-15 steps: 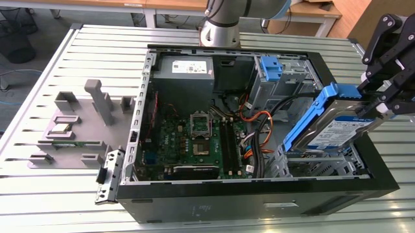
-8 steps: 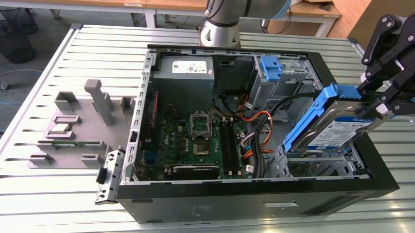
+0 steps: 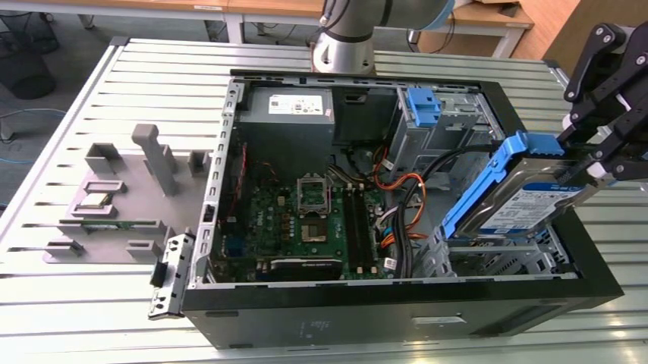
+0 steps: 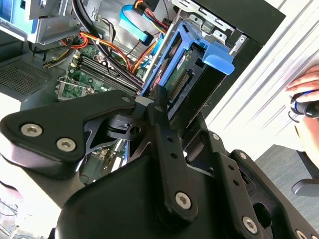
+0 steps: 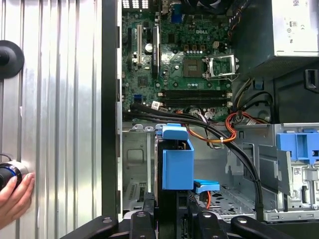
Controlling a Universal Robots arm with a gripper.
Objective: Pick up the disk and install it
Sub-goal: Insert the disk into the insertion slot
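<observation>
Above the cage (image 3: 506, 256), hard by black cables (image 5: 174, 115) and orange wires (image 3: 390, 176): disk (image 3: 521, 199) tilted, clenched at one end in the claw (image 3: 585, 165).

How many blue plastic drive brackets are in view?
2. One frames the disk in the gripper, tilted over the case; the other bracket is fixed on the drive cage. Others may be hidden.

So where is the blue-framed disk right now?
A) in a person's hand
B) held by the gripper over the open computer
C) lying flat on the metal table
B: the gripper is shut on the disk, holding it tilted over the open computer case.
</observation>
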